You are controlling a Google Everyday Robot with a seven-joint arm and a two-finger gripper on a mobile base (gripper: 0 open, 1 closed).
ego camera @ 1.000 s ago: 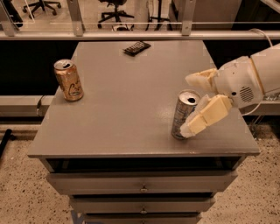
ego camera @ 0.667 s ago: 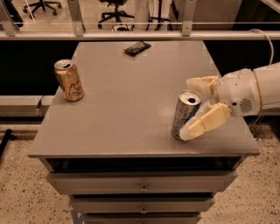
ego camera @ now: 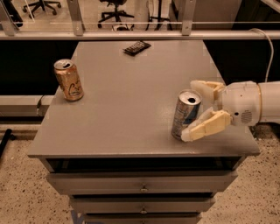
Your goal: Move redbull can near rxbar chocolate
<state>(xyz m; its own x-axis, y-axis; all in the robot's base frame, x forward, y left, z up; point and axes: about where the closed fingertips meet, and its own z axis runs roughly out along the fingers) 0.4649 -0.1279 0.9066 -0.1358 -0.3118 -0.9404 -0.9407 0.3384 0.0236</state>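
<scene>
The redbull can [ego camera: 184, 114], slim and silver with blue panels, stands near the front right of the grey table [ego camera: 131, 100], leaning slightly. My gripper [ego camera: 190, 110] reaches in from the right and is open. One cream finger [ego camera: 205, 87] is behind the can, and the other finger [ego camera: 204, 127] is in front of it, by its base. The rxbar chocolate [ego camera: 137, 47], a small flat dark wrapper, lies at the far edge of the table, well away from the can.
An orange-gold can [ego camera: 68, 80] stands at the table's left side. Drawers [ego camera: 142, 186] sit under the tabletop. A metal railing [ego camera: 131, 35] runs behind the table, with office chairs [ego camera: 116, 11] beyond. A cable [ego camera: 267, 52] hangs at the right.
My arm has dropped lower and levelled out, and the fingers now sit on either side of the redbull can. The cans and the bar have not moved.
</scene>
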